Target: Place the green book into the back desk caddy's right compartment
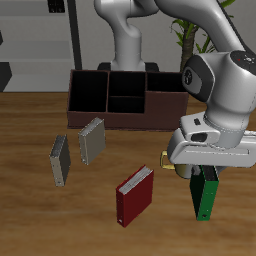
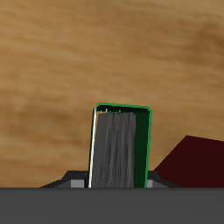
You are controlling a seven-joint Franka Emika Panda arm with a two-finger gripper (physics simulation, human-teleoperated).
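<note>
- Table (image 1: 30,220) is the biggest thing, brown wood with light and dark streaks, and everything sits on it.
- Robot arm (image 1: 225,85) is big, white and grey, and it bends down over the front part of the table.
- Back desk caddy (image 1: 125,98) is a wide, dark red-brown box, black inside, standing far back near the robot's base.
- Walls split the caddy into parts, and the right compartment (image 1: 88,92) is the wide one at one end.
- Fingers (image 1: 204,176) hang below the arm's white hand and are closed on the green book (image 1: 204,195).
- Green book hangs upright from its top, well in front of the caddy and near the table's front edge.
- I cannot tell if the bottom of the green book touches the table.
- Wrist view looks down the green book (image 2: 121,147), with its green cover round the grey page edges and wood behind.
- Red book (image 1: 134,195) stands upright on the table, near the green book but not touching it.
- Dark red corner of the red book (image 2: 194,162) shows just beside the green book in the wrist view.
- Two grey books, one (image 1: 92,141) and another (image 1: 60,159), stand close together between the caddy and the front edge.
</note>
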